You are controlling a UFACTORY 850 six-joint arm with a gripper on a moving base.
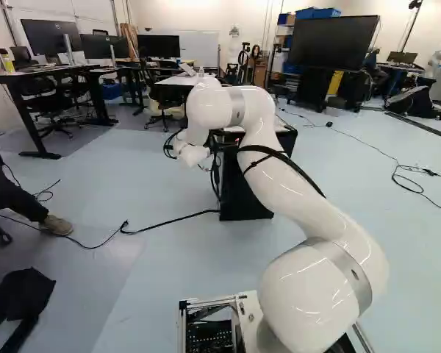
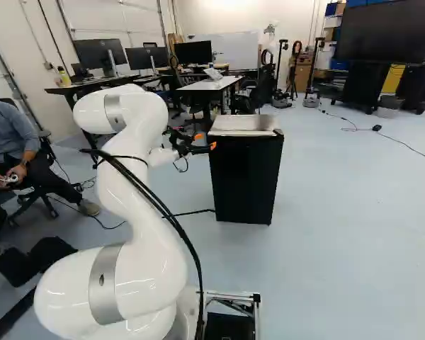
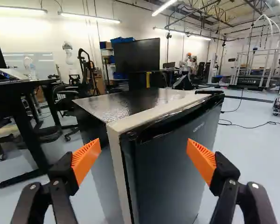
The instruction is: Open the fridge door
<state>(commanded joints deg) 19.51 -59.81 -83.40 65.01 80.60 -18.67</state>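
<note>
In the right base view my gripper (image 2: 195, 144) is beside the upper left edge of the black fridge (image 2: 245, 177). The wrist view shows the gripper (image 3: 143, 158) open, its orange pads wide apart, with the fridge's corner ahead between them. The fridge door (image 3: 170, 172) is shut and faces partly toward the gripper; a pale strip (image 3: 115, 172) runs down the fridge's edge beside it. Neither finger can be seen gripping anything. In the left base view the arm hides part of the fridge (image 1: 244, 198).
A seated person (image 2: 18, 152) is at the left of the right base view. Black cables (image 1: 169, 221) lie on the floor by the fridge. Behind it stand a desk (image 2: 211, 85), chairs and a large screen (image 2: 386, 34). Another robot (image 3: 189, 63) stands far back.
</note>
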